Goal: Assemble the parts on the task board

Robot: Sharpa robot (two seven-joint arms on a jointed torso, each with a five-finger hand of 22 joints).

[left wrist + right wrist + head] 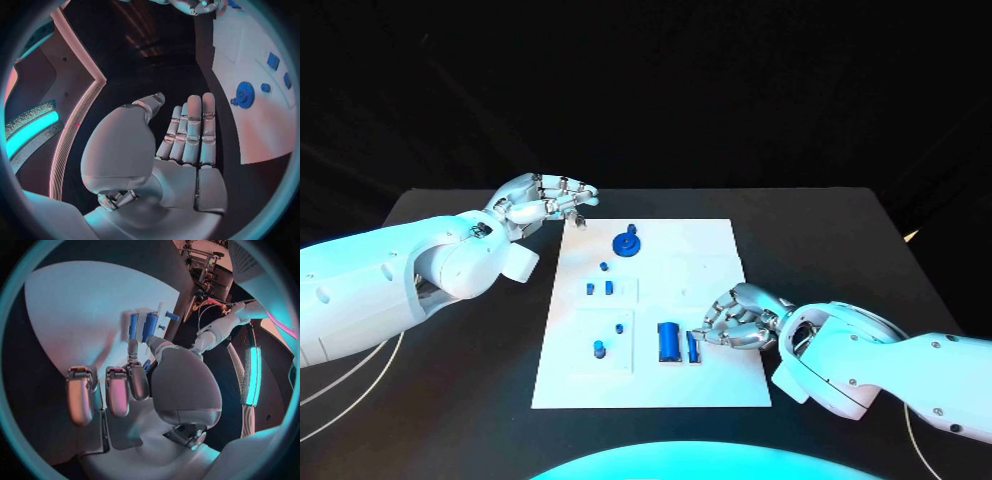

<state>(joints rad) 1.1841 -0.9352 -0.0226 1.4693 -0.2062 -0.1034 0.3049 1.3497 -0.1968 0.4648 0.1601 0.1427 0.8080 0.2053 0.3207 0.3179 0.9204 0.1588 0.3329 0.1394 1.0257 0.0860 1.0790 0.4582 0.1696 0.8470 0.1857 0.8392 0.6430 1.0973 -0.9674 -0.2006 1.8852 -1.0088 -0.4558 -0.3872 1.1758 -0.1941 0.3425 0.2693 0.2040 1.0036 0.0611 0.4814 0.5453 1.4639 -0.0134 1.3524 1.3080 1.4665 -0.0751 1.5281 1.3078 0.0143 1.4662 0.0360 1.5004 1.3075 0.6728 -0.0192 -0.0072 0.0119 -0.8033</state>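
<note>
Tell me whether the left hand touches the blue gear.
Apart. The head view shows the left hand off the board's corner, with bare white board between it and the gear.

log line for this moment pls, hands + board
left hand: open, off board's far left corner | right hand: fingers curled beside the two blue bars | task board: blue gear at far end

left hand (187,150) flat, empty | task board (262,90) beside | gear-like part (244,94), apparently

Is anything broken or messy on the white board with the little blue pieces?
Nothing stands out. The blue parts, like the gear and the two bars, sit neatly on the task board. No damage or spill shows. The right hand hovers beside the bars.
</note>
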